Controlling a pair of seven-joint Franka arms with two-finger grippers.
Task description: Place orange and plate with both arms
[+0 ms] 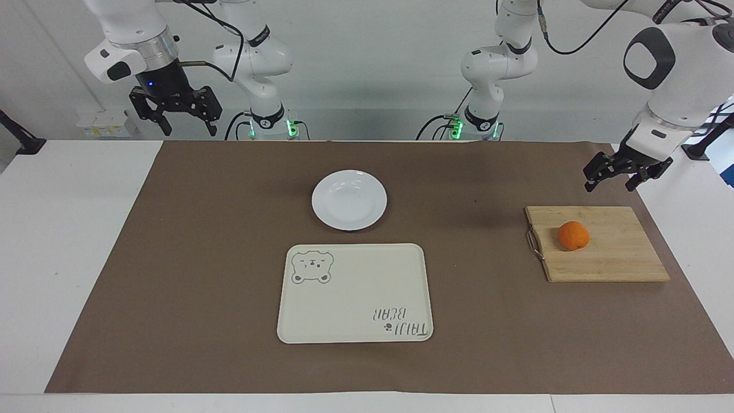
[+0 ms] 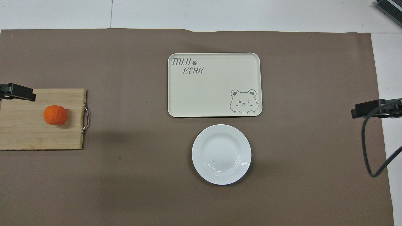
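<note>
The orange lies on a wooden cutting board at the left arm's end of the table; it also shows in the overhead view. The white plate sits on the brown mat mid-table, empty, also in the overhead view. My left gripper hangs open and empty in the air over the mat by the board's edge, apart from the orange; its tip shows in the overhead view. My right gripper waits open and empty, high over the mat at the right arm's end.
A cream rectangular tray with a bear drawing lies just beside the plate, farther from the robots; it is empty. The cutting board has a metal handle on the side toward the plate. A black cable hangs by the right gripper.
</note>
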